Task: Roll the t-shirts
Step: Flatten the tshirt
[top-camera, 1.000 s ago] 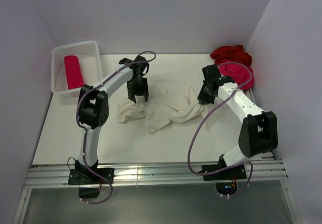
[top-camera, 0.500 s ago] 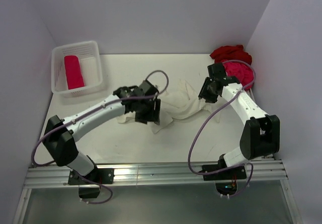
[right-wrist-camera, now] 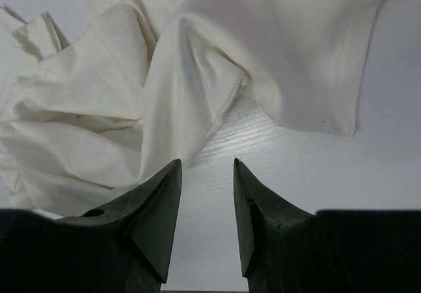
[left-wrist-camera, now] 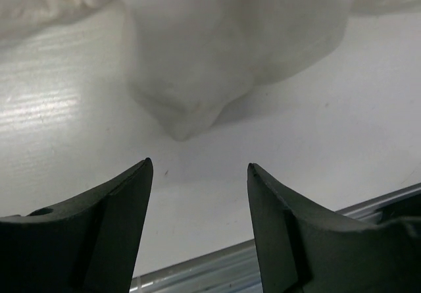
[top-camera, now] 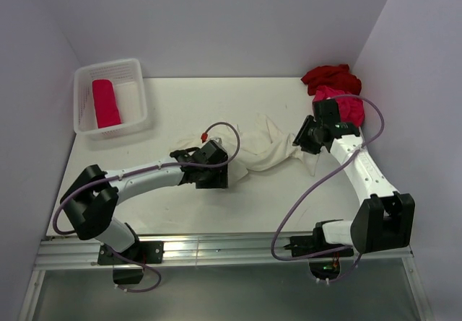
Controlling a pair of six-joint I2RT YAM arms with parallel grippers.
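A cream-white t-shirt point(top-camera: 263, 146) lies crumpled and stretched out across the middle of the table. My left gripper point(top-camera: 219, 177) sits low at its near-left end, open and empty. In the left wrist view the left gripper point(left-wrist-camera: 197, 168) has bare table between its fingers, with a hanging fold of the cream-white t-shirt point(left-wrist-camera: 197, 62) just ahead. My right gripper point(top-camera: 303, 138) is at the shirt's right end, open and empty; in its wrist view the right gripper point(right-wrist-camera: 207, 163) is over bare table beside the cream-white t-shirt point(right-wrist-camera: 125, 108). A dark red t-shirt point(top-camera: 330, 77) and a hot pink t-shirt point(top-camera: 352, 109) are piled at the back right.
A white mesh basket point(top-camera: 137, 83) stands at the back left with a pink-red rolled t-shirt point(top-camera: 106, 103) inside. Walls close the table in at the left, back and right. A metal rail point(top-camera: 216, 249) runs along the near edge.
The left arm swung down from the shirt's far side to its near-left end, and its jaws widened. The right gripper opened, let go of the cloth and drew back to the right.
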